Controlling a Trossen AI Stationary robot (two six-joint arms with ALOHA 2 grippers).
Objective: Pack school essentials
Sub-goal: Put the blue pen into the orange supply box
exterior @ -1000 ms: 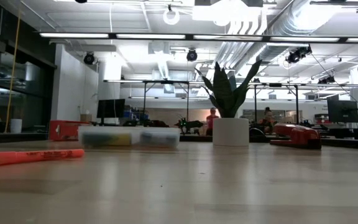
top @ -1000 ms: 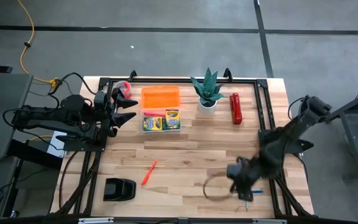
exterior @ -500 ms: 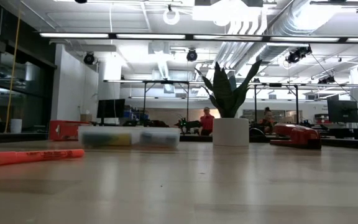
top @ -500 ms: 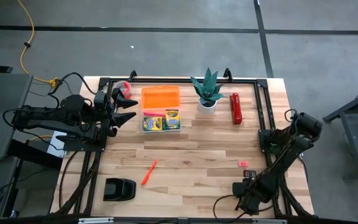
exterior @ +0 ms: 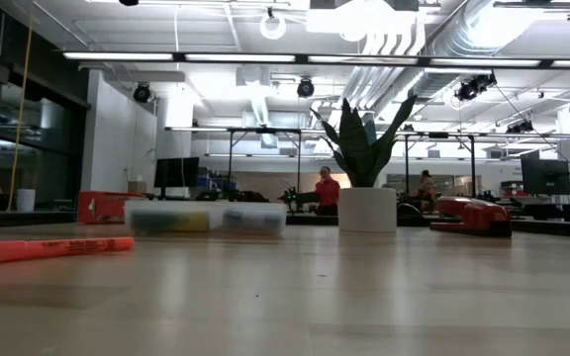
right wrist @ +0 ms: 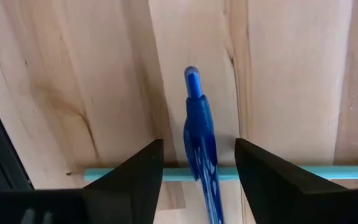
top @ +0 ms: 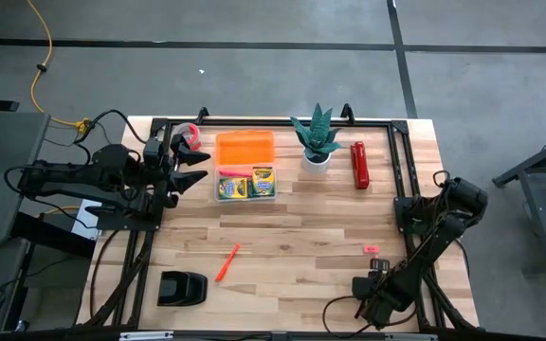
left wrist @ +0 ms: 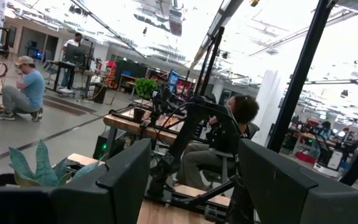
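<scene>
My right gripper (top: 373, 301) hangs low over the table's near right corner. In the right wrist view the gripper (right wrist: 199, 144) is open, and its fingers stand on either side of the blue pen (right wrist: 197, 115) without touching it. The pen lies across the teal pencil (right wrist: 278, 172) on the wood. A pink eraser (top: 372, 249) lies farther in. One orange-red stick (top: 227, 262) lies on the table's middle. Both crayon boxes (top: 246, 183) sit in a clear box. My left gripper (top: 191, 167) waits open to the left of that box.
An orange lid (top: 245, 148) lies behind the clear box. A potted plant (top: 318, 142) and a red stapler (top: 358, 165) stand near the far edge. A squat black object (top: 181, 288) sits at the near left. Bare wood lies between stick and eraser. People show in the room behind.
My right gripper has moved toward the table's near edge and dropped lower over the pen and pencil, with the arm folding back toward the right edge. The pink eraser, covered by the arm before, now shows.
</scene>
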